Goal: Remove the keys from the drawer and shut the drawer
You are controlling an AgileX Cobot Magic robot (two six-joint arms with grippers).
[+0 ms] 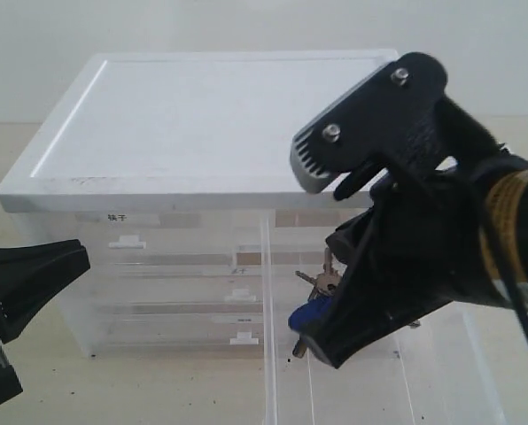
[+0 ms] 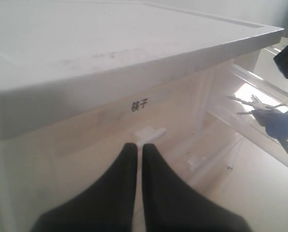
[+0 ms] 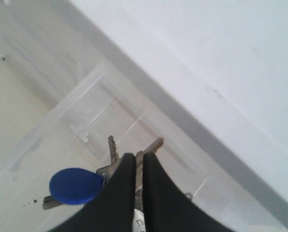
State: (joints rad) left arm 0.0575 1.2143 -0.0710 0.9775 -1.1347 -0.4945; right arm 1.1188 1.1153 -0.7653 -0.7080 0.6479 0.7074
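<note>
Right pincer [image 3: 136,155]: closed and empty, just by the keys [image 3: 103,170].
Keys: within the pulled-out drawer [image 3: 62,113], blue fob [image 3: 74,185] just beside the pincer.
Right arm [image 1: 423,221]: slanting down into the drawer.
Left pincer [image 2: 139,147]: closed, empty.

A plain pale wall [image 1: 246,27] is running behind a cream table [image 1: 158,390], which is showing a few dark specks. A clear plastic cabinet [image 1: 220,115] with a white top is sitting on it. Soft, even light is washing over everything, casting only faint shadows.
</note>
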